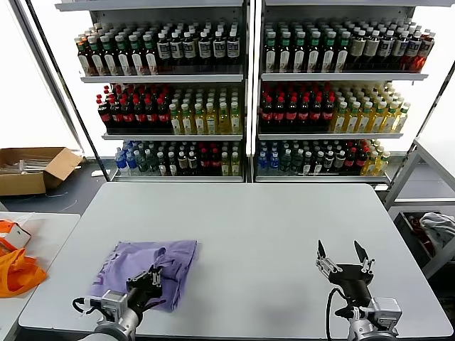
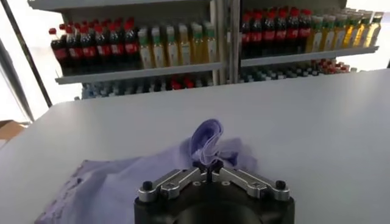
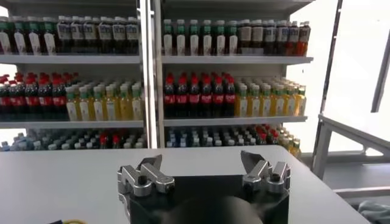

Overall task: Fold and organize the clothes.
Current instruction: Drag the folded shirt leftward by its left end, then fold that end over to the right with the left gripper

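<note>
Left claw point(image 2: 210, 163) pinches a fold of the lavender T-shirt point(image 1: 149, 273), apparently lifted; right claw point(image 1: 345, 257) spread.

A T-shirt point(image 1: 147, 273) lies on the counter point(image 1: 270, 234) at its near left; the right gripper point(image 1: 343, 257) hovers at near right, bottle shelves point(image 1: 245, 92) standing behind the counter.
</note>
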Robot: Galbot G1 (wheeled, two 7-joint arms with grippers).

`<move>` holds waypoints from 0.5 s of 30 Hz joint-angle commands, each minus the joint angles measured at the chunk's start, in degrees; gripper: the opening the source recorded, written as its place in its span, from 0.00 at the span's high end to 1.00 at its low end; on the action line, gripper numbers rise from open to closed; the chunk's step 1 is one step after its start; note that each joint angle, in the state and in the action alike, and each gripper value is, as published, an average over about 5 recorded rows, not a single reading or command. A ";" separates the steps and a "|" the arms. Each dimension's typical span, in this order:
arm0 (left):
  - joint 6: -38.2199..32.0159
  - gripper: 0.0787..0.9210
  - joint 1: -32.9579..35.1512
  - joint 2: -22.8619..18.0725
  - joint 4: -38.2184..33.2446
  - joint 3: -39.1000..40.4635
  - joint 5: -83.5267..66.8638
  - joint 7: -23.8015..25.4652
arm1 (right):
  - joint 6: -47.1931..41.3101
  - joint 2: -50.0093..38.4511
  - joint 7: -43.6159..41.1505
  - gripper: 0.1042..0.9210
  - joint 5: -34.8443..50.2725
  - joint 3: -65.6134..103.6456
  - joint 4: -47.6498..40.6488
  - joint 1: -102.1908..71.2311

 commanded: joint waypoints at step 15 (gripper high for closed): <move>-2.64 0.97 -6.48 -2.70 7.36 6.48 -0.69 -0.38 | 0.62 1.30 -0.33 0.12 -1.74 -0.91 -1.13 -0.96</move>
